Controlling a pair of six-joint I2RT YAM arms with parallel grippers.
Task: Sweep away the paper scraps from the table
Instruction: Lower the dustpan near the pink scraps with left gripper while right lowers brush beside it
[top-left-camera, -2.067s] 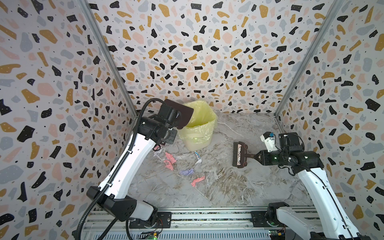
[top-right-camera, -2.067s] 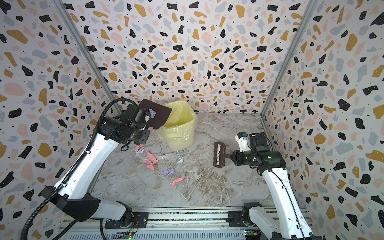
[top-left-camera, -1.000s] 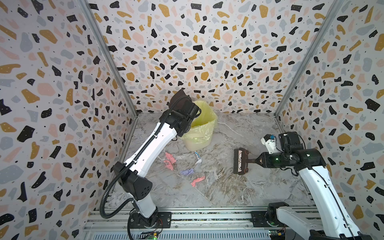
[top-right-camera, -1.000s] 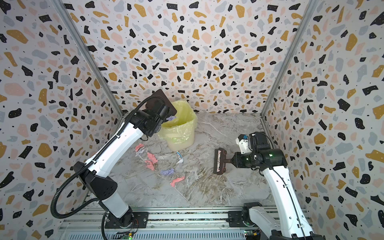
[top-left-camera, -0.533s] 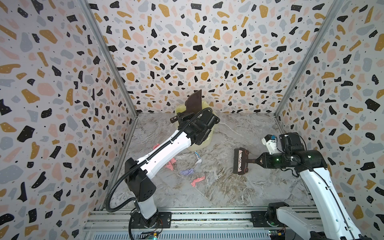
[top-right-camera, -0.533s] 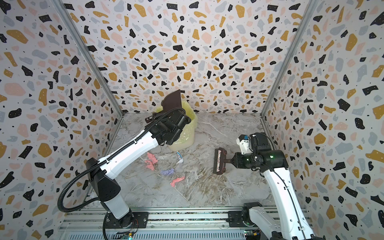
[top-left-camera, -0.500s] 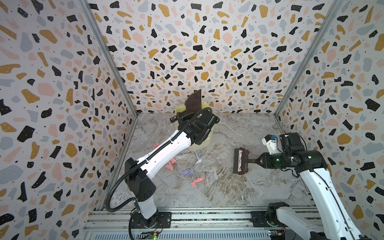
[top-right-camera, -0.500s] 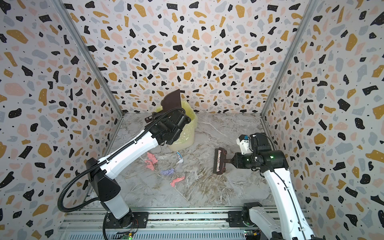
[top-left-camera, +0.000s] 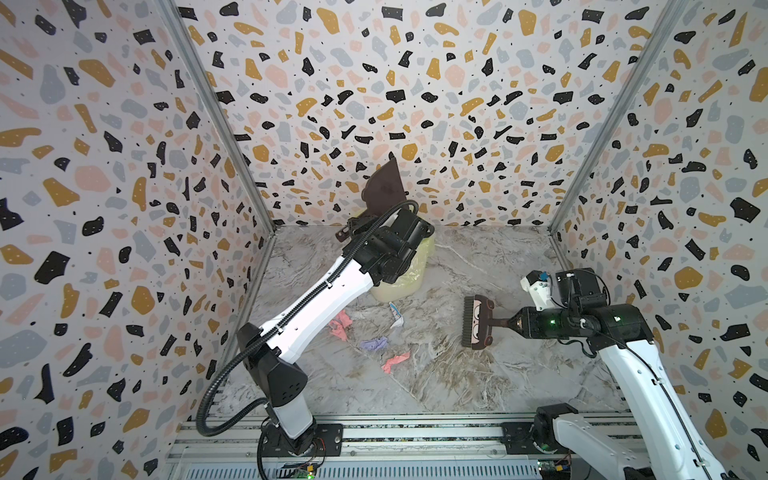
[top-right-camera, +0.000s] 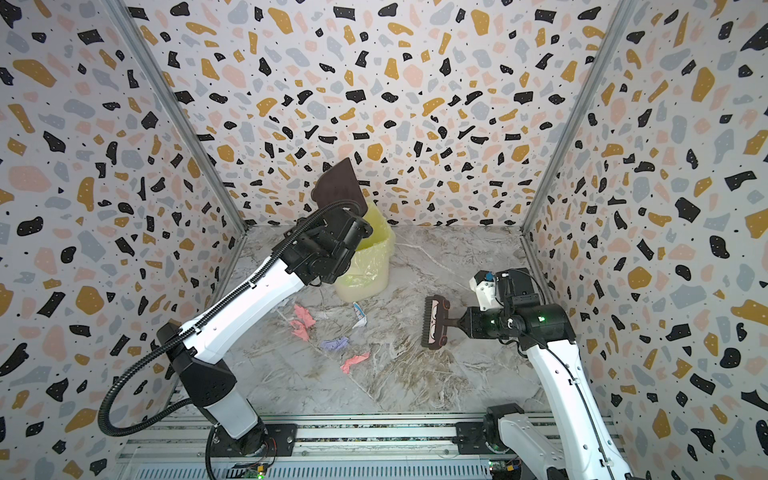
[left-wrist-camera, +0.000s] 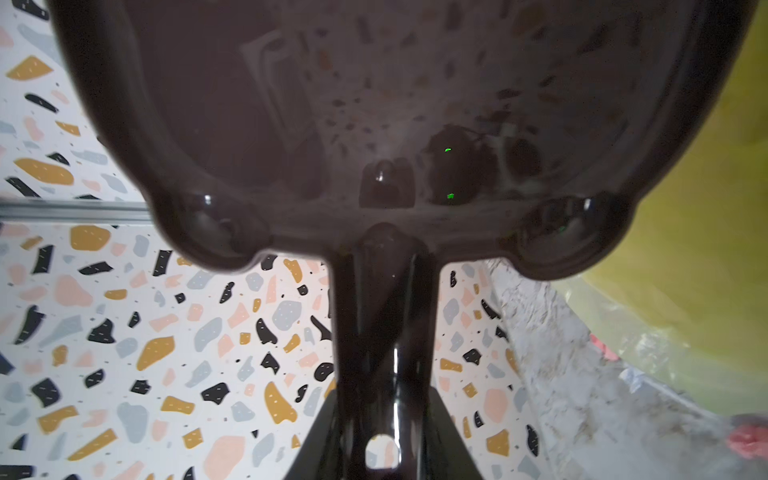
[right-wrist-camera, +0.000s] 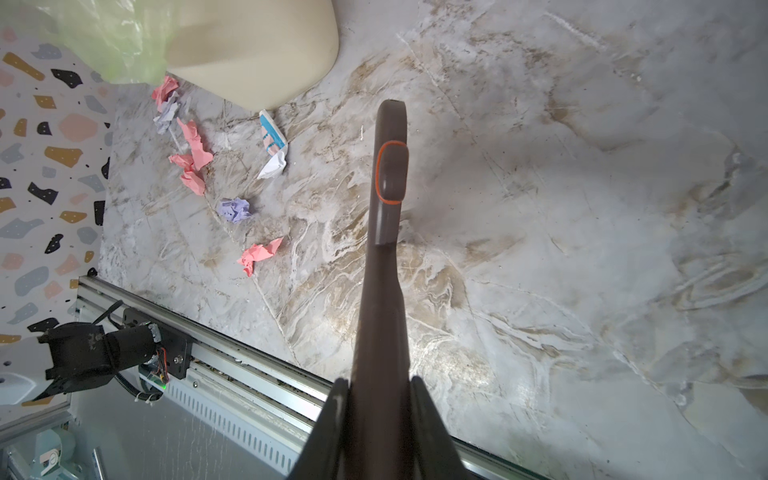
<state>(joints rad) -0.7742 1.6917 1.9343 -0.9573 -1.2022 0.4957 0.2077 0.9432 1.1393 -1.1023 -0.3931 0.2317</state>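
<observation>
Several paper scraps lie on the table (top-left-camera: 478, 257) in front of the bin: pink (top-left-camera: 341, 324), lilac (top-left-camera: 374, 344), pink (top-left-camera: 395, 360) and white-blue (top-left-camera: 397, 316). The right wrist view shows them too: pink (right-wrist-camera: 192, 153), lilac (right-wrist-camera: 235, 210). My left gripper (left-wrist-camera: 380, 436) is shut on the handle of a dark brown dustpan (top-left-camera: 384, 187), held tilted up above the bin's far rim. My right gripper (right-wrist-camera: 380, 407) is shut on a brown brush (top-left-camera: 477, 321), which hovers to the right of the scraps, apart from them.
A cream bin with a yellow liner (top-left-camera: 405, 278) stands at the back of the table, partly hidden by my left arm. Terrazzo walls close three sides. A metal rail (top-left-camera: 415, 432) runs along the front edge.
My left arm has swung the dustpan from the bin's left side to above its rim and tipped it upright. The right arm and brush have barely moved.
</observation>
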